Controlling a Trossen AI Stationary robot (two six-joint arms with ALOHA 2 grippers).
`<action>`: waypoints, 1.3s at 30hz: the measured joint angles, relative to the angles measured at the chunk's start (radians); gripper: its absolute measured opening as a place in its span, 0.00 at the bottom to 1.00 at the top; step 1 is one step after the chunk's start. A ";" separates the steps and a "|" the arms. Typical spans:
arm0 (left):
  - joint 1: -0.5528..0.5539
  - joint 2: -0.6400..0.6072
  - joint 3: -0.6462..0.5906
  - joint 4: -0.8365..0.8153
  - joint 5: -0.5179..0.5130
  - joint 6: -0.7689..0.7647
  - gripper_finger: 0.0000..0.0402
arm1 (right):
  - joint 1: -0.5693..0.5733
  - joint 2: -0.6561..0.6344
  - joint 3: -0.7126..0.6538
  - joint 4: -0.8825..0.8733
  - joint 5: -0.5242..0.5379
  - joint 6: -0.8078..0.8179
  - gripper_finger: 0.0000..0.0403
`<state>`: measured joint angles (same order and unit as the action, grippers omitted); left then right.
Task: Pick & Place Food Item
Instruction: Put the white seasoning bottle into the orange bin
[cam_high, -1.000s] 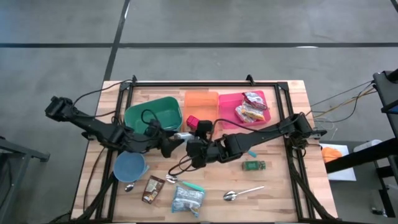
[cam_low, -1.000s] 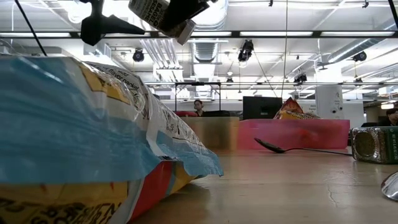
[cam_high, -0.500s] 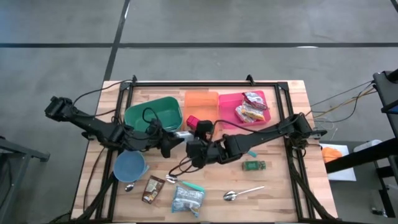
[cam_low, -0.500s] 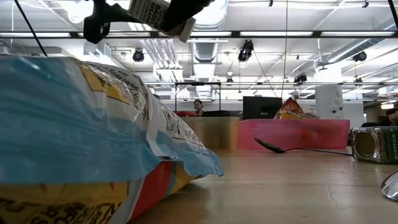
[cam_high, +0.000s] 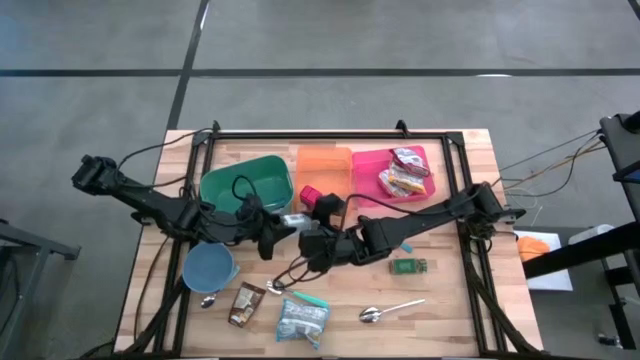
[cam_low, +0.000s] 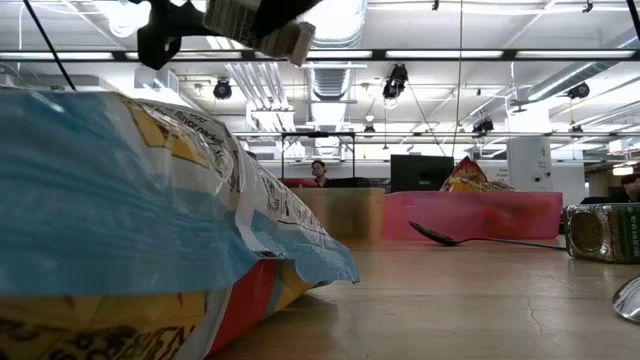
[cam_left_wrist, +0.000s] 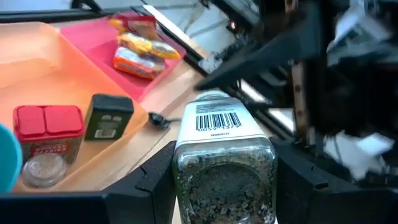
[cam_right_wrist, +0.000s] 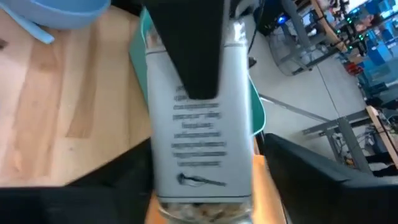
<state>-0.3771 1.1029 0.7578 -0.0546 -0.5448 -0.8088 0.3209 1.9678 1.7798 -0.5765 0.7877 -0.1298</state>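
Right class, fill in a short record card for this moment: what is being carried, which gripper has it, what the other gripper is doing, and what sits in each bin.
carried item: spice jar, above the table's middle
holder: left gripper, fingers on both sides of the jar
other gripper: right gripper, at the jar's other end, grip unclear
green bin: shows nothing inside
orange bin: red-lidded jar, dark tin
pink bin: snack packets
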 joint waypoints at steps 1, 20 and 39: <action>0.000 -0.008 -0.002 -0.012 0.009 0.018 0.47 | 0.004 -0.001 0.000 0.007 0.003 0.009 0.77; -0.027 -0.318 0.001 0.099 0.214 0.257 0.47 | 0.196 -0.044 0.116 0.127 0.260 -0.276 0.92; -0.028 -0.295 0.003 0.251 0.385 0.346 0.46 | 0.182 -0.042 0.115 0.513 0.123 -0.678 0.93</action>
<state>-0.4049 0.8080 0.7605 0.1963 -0.1596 -0.4626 0.5032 1.9255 1.8950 -0.0638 0.9102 -0.8078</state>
